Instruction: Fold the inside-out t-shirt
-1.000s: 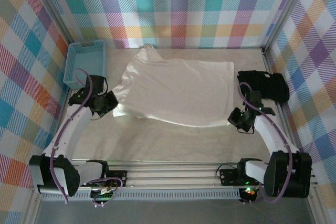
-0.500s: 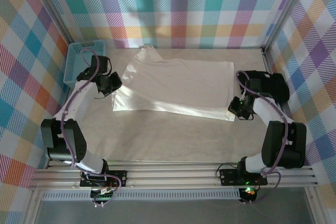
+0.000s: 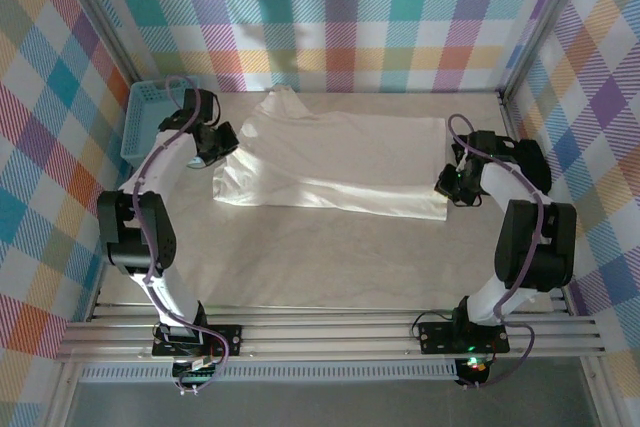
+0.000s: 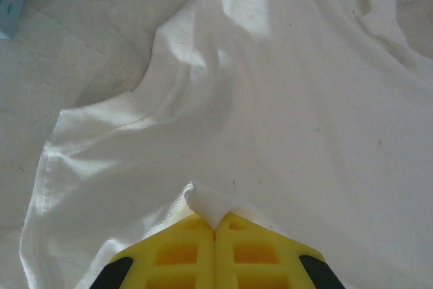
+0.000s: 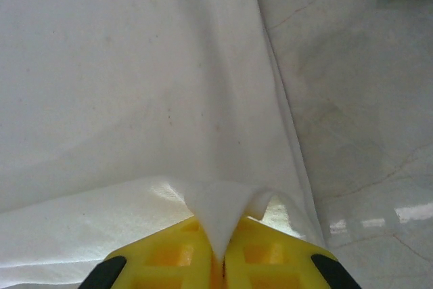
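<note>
The pale, marbled table (image 3: 320,257) lies smooth and bare nearest the arm bases. Farther in, the t-shirt (image 3: 330,162) is spread flat across the middle as a wide white band of thin, soft cotton, with a stitched sleeve hem curving at its left end. The left gripper (image 4: 215,225) has its yellow fingers pressed together on a small peak of cloth at that end. The right gripper (image 5: 222,252) pinches a similar peak at the near right corner. At far left stands a blue lattice-walled basket (image 3: 137,127), its inside partly hidden by the arm. At far right a black, crumpled garment (image 3: 530,165) lies just beside the t-shirt.
</note>
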